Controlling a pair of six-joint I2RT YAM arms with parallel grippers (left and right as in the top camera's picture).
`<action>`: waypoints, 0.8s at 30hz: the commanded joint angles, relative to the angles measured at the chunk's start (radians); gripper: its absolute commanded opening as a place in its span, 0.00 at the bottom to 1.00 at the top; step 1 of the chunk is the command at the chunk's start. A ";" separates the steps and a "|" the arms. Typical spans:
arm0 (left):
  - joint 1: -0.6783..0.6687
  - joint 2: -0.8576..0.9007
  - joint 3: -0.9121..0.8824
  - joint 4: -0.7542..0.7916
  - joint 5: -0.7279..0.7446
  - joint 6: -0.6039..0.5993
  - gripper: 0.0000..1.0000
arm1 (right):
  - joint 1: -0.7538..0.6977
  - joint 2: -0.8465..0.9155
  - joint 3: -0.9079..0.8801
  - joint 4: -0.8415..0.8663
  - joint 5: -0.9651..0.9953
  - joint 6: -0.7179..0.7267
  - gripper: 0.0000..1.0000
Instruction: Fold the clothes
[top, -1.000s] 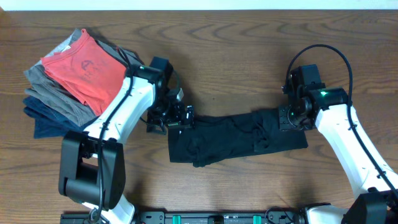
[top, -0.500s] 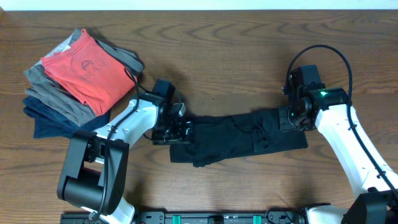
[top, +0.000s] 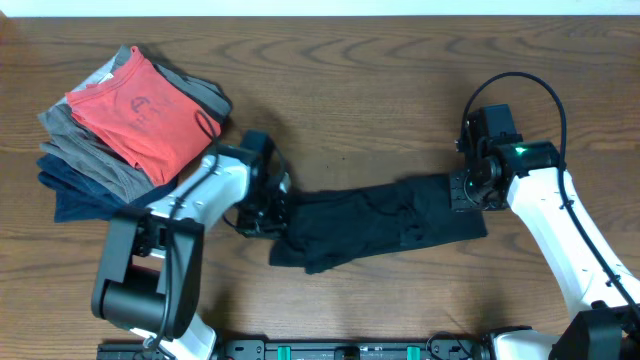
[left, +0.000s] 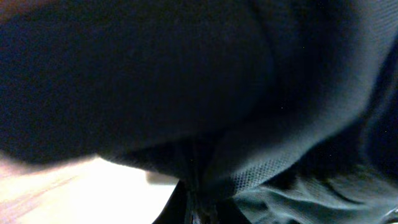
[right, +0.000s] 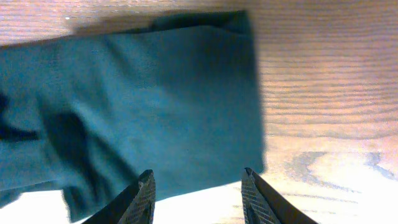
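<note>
The black shirt (top: 380, 225) lies as a long crumpled strip across the middle of the table. My left gripper (top: 272, 212) is at its left end, shut on a pinch of the fabric. In the left wrist view dark cloth (left: 186, 81) fills nearly the whole frame and bunches into the closed jaws (left: 198, 205) at the bottom. My right gripper (top: 466, 190) hovers over the strip's right end. In the right wrist view its fingers (right: 198, 173) stand apart above the shirt's (right: 143, 106) lower edge, holding nothing.
A pile of folded garments sits at the back left, a red tee (top: 135, 105) on top of grey and navy pieces (top: 75, 180). The bare wooden table (top: 360, 80) stretches behind the shirt and to the right of it.
My left gripper has gone from open to shut on the shirt's left end. The strip has shifted slightly left with it. The right arm has stayed still.
</note>
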 joint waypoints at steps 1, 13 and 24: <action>0.087 -0.040 0.120 -0.098 -0.116 0.006 0.06 | -0.029 0.000 -0.002 -0.003 0.058 0.041 0.43; 0.172 -0.065 0.447 -0.412 -0.106 -0.063 0.06 | -0.129 0.000 -0.002 -0.025 0.057 0.024 0.44; -0.274 -0.048 0.495 -0.158 -0.040 -0.183 0.06 | -0.129 0.000 -0.002 -0.030 0.048 0.024 0.44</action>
